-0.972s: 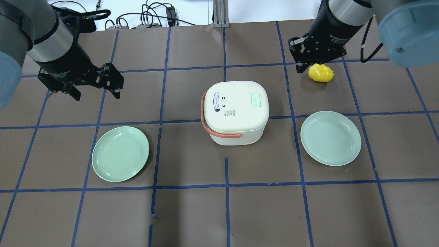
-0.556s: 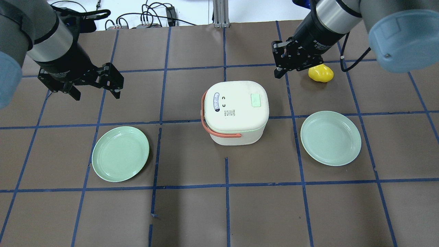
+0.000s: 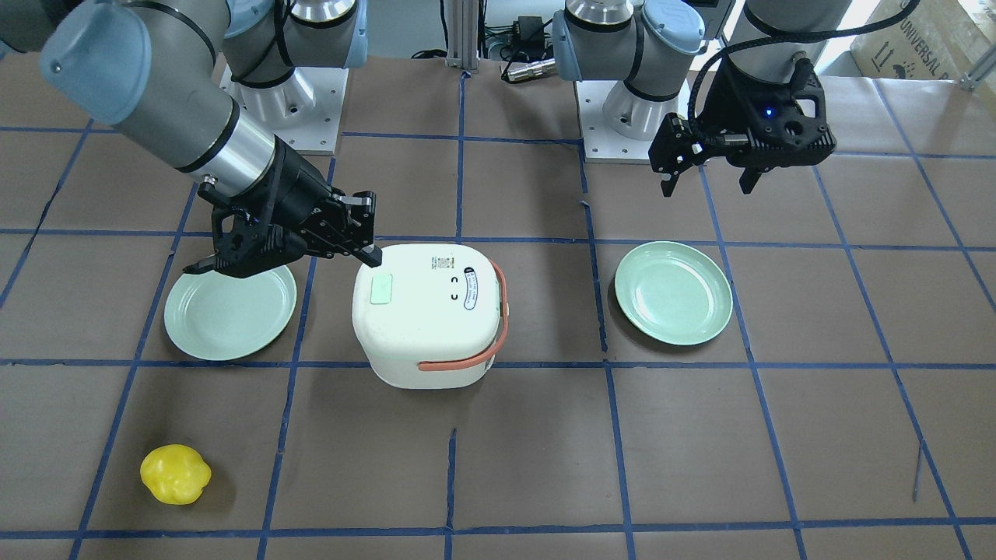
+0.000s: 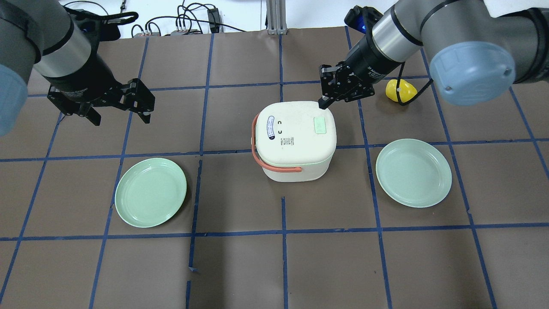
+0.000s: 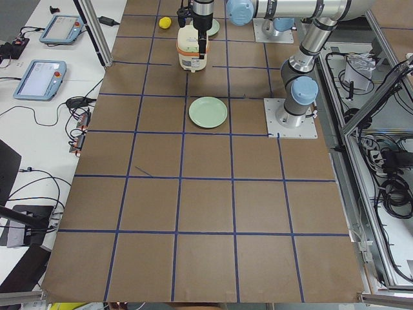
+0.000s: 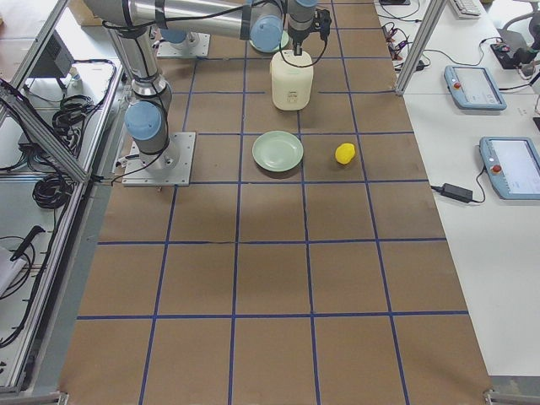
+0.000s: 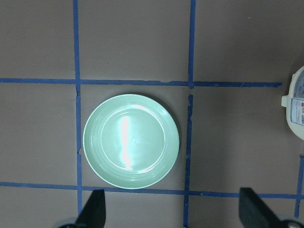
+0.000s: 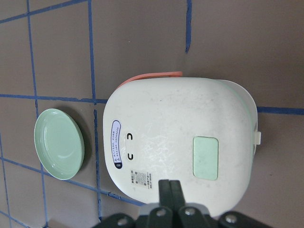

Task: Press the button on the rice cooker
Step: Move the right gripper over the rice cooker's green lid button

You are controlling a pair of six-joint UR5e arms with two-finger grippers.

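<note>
Right hand point(image 4: 322, 103) has swung to the rounded white rice cooker point(image 4: 296, 141).

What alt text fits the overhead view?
Right gripper, fingers shut, is at the far corner of a white rice cooker, near its green lid button. Left gripper hangs open; a left plate and right plate, both green, flank the cooker.
</note>
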